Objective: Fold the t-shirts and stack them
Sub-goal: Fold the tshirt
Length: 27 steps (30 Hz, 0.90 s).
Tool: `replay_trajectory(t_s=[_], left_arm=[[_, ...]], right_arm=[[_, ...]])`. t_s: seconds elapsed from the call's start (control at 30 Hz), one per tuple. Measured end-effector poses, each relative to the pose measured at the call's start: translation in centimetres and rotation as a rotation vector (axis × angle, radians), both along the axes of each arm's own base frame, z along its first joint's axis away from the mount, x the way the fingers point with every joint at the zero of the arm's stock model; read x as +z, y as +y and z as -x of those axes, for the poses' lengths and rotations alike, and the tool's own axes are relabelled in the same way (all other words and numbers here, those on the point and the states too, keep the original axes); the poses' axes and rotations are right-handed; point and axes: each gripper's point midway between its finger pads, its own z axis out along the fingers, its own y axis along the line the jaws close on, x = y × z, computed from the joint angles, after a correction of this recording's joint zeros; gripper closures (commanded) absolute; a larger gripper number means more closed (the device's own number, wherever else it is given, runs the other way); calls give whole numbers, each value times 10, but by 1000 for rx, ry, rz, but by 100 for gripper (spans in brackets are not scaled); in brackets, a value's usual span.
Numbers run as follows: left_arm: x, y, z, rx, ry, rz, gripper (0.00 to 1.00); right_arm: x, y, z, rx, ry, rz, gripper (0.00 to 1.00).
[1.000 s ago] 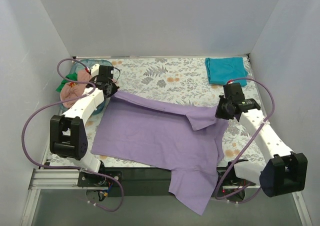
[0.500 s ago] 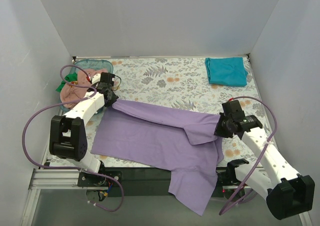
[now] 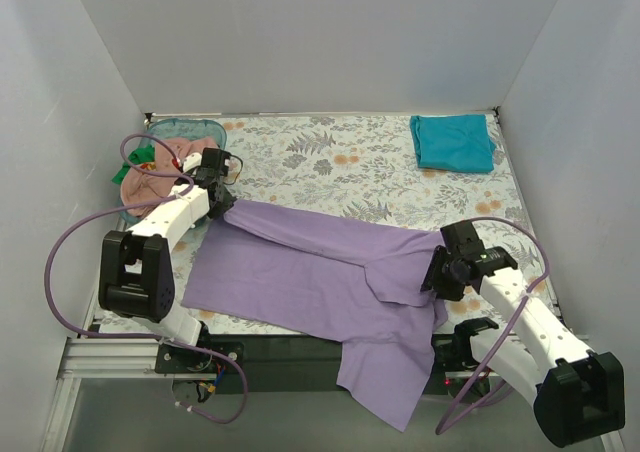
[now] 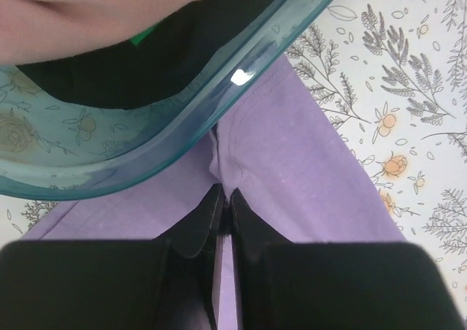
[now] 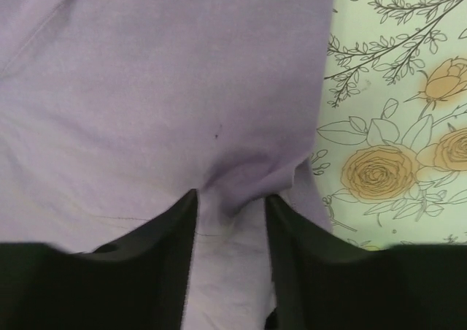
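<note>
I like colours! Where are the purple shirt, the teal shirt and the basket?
purple shirt (image 3: pixel 290 272): top view, middle of its flat body.
teal shirt (image 3: pixel 452 142): top view, centre of the folded cloth.
basket (image 4: pixel 168 144): left wrist view, its see-through rim.

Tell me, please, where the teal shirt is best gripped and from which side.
Probably grip the teal shirt by its near edge, coming from the near side with fingers low. It lies folded flat in the far right corner of the table, with walls close behind and beside it, so that edge is the most open.
</note>
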Motion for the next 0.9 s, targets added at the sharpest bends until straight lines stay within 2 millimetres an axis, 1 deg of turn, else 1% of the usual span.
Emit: replay_trajectory(t_s=[0.03, 0.07, 0.1, 0.13, 0.17, 0.23, 0.3, 0.33, 0.37, 0.5, 0.57, 0.63, 0.67, 0.73, 0.77, 0.8, 0.9], left_arm=[[-1, 0, 1, -1, 6, -1, 72], [-1, 0, 2, 2, 10, -1, 66], [-1, 0, 3, 4, 14, 0, 62], [-2, 0, 4, 7, 17, 2, 53], [-2, 0, 5, 7, 21, 3, 50], [0, -1, 7, 8, 21, 13, 46], [8, -5, 6, -5, -2, 38, 44], [14, -8, 5, -13, -22, 53, 39], [23, -11, 4, -23, -48, 69, 37], [56, -27, 0, -75, -157, 121, 33], [69, -38, -4, -114, -207, 152, 33], [75, -48, -8, -150, -235, 180, 33], [75, -54, -10, -167, -242, 193, 33], [67, -63, -14, -197, -236, 215, 33], [58, -67, -17, -210, -221, 227, 33], [50, -69, -18, -215, -205, 229, 33], [23, -70, -23, -214, -154, 220, 33]], right_arm=[[0, 0, 0, 5, -3, -2, 38], [1, 1, 0, 8, -8, -4, 29], [2, 1, -1, 15, -12, -6, 25], [3, 2, -1, 21, -16, -9, 19], [4, 2, -2, 29, -22, -13, 2], [10, 4, -5, 45, -36, -17, 2], [21, 7, -13, 58, -70, -27, 2], [26, 8, -17, 64, -87, -29, 2], [33, 9, -22, 70, -108, -33, 2], [59, 13, -43, 93, -184, -30, 2], [64, 13, -54, 103, -206, -15, 2], [61, 13, -65, 114, -203, 6, 2], [57, 14, -70, 122, -194, 14, 2], [46, 17, -80, 142, -172, 24, 2], [35, 20, -90, 154, -158, 30, 2], [28, 20, -94, 162, -140, 36, 2], [10, 21, -115, 167, -117, 52, 2]])
